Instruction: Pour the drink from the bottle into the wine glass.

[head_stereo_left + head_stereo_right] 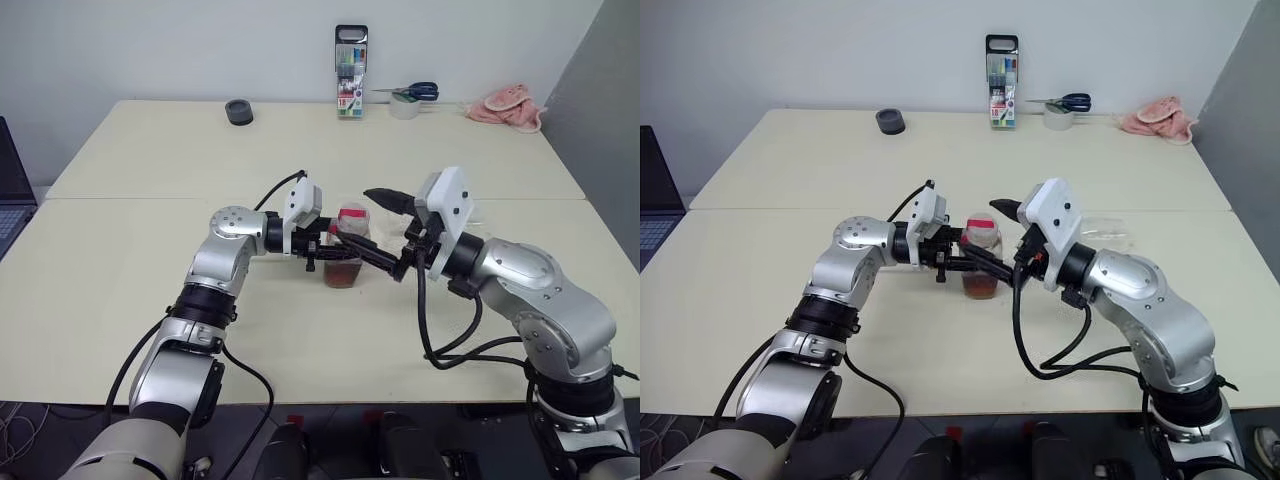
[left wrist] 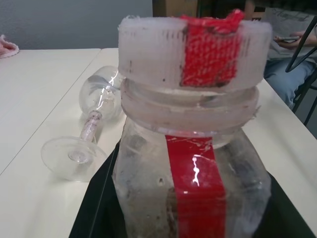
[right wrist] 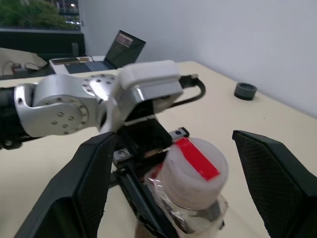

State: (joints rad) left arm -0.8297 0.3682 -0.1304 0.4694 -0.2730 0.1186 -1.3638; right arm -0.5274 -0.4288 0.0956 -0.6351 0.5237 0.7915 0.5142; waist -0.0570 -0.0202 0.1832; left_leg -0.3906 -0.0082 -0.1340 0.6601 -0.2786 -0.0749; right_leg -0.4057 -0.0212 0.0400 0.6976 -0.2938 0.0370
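The table (image 1: 120, 300) carries the whole scene. Near its middle the bottle (image 1: 346, 255) is held upright in front of the robot, clamped about its body by the left gripper (image 1: 330, 252), whose black fingers are seen pressed against its sides in the left wrist view. The right gripper (image 3: 185, 178) is spread wide with nothing in it, its two fingers flanking the cap (image 3: 195, 171) without touching.

The greatest risk lies with the wine glass (image 2: 86, 131) — it is lying on its side on the table just beyond the bottle, not standing. If pouring were begun now, the drink (image 1: 343, 275) would be spilled across the table; the glass could also be rolled away by a careless nudge. A second risk concerns the cap: it is still seated, and if it were twisted with an off-centre grip, the bottle could be turned in the left fingers or tipped.

The bottle's long axis is vertical, cap uppermost. The glass's long axis runs flat along the table — foot nearer the bottle, bowl farther away.
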